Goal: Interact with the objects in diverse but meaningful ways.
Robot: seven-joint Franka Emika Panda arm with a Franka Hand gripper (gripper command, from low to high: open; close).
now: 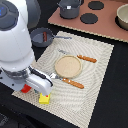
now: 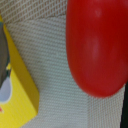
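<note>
Tomato [image 2: 97,45] beside yellow block [image 2: 20,85], both near mat [image 1: 95,75] edge

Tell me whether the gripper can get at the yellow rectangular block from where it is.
Probably yes. The gripper hangs right beside the yellow rectangular block on the woven mat, with only the round red tomato close by; nothing covers the block.

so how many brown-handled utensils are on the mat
2 show. One utensil lies just by the round wooden plate, on the exterior view's right; the other utensil lies along the plate's near edge. The arm may hide more.
</note>
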